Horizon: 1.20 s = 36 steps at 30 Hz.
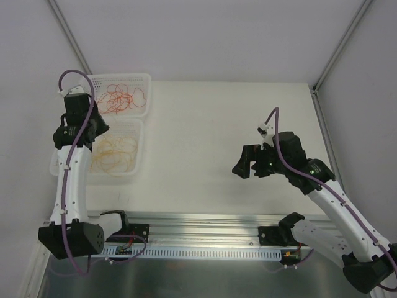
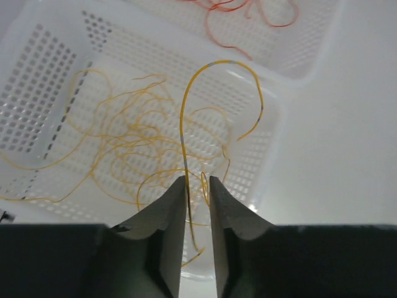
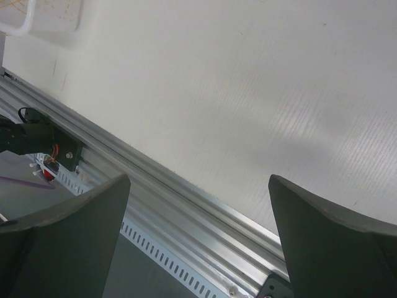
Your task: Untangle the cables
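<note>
Matte white table [image 1: 205,143], perforated plastic basket [image 2: 56,68], thin yellow cable [image 2: 183,124] between left fingers [image 2: 167,217]

The two baskets, the near one [image 2: 56,74] and the far one [image 2: 310,37], look like glossy white plastic, their walls and floors pierced with rows of small holes. The yellow cables [image 2: 142,143] and orange cables [image 1: 121,96] have a thin, smooth, slightly shiny sheath. The table [image 3: 248,93] is matt white with a fine ribbed texture. The rail [image 3: 186,217] at its near edge is brushed bare metal, slotted along one strip. The fingers [image 2: 167,236] appear as matt dark grey plastic.
</note>
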Motion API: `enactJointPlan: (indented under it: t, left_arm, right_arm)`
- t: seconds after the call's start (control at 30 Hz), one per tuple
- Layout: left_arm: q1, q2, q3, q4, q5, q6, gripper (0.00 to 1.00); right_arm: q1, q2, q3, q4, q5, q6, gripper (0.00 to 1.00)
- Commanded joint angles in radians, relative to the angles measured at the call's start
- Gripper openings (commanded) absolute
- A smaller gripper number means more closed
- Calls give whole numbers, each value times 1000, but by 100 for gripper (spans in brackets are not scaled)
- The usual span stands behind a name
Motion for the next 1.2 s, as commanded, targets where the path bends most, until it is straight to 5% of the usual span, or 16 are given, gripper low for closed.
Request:
enactJointPlan:
  t: [0.0,0.13,0.17,0.27,0.47,0.73,1.17]
  left_arm:
    - [109,46,-53,31,17,-18,28]
    - [143,20,-100,28,31,-70,58]
    - [141,2,-119,26,28,-85,76]
    - [143,-78,-189,5,40,-159,88]
    - [131,-195,-278,-142,90,-312,83]
    - [128,-304,-471,-168,57,-519,61]
    - [128,-361,-605,-83,-7,-578,35]
  right_arm:
    - [5,-18,-18,9,-14,-25,99]
    - [5,-30,-35,9,-26,-33,100]
    - [5,-34,-38,9,-30,-36,100]
    - [6,-38,-49,9,-38,-54,100]
    - [5,-21,-53,8,-57,-91,100]
    - [6,-9,-69,-8,-72,-131,100]
    - [5,9,-70,-17,-58,-171,100]
